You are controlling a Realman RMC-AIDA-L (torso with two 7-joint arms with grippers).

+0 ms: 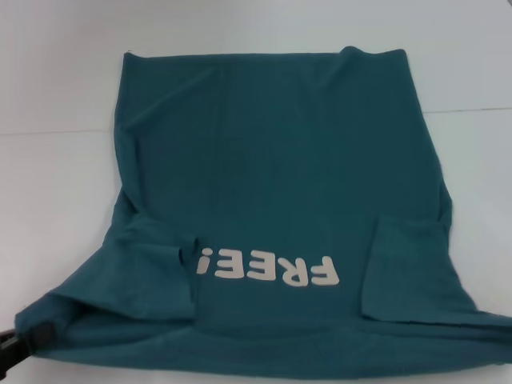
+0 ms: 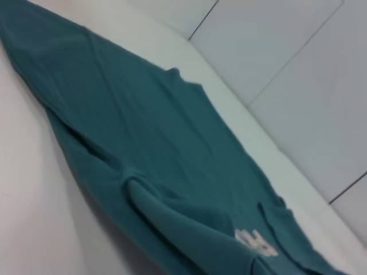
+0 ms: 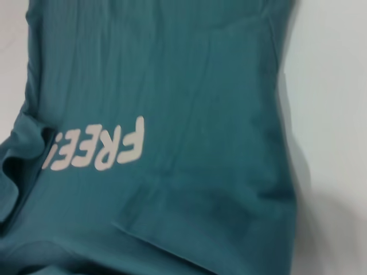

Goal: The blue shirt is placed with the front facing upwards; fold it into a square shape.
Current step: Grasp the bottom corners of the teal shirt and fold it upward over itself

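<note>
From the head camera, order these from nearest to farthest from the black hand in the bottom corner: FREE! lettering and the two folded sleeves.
1. Left sleeve, on the left hand's side.
2. Lettering, mid-shirt.
3. Right sleeve, on the opposite side.

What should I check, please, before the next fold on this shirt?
1. Front faces up: ok, the lettering shows on the shirt.
2. Sleeves folded in: ok, both sleeves lie over the body beside the lettering.
3. Sleeve folds flat: not ok, the sleeve on the robot's left is bunched and wrinkled.
4. Far hem straight: ok, it lies roughly even across the table.
5. Left gripper position: cannot tell, only a dark part shows at the shirt's near left corner.
6. Right gripper position: cannot tell, it is not in view.
</note>
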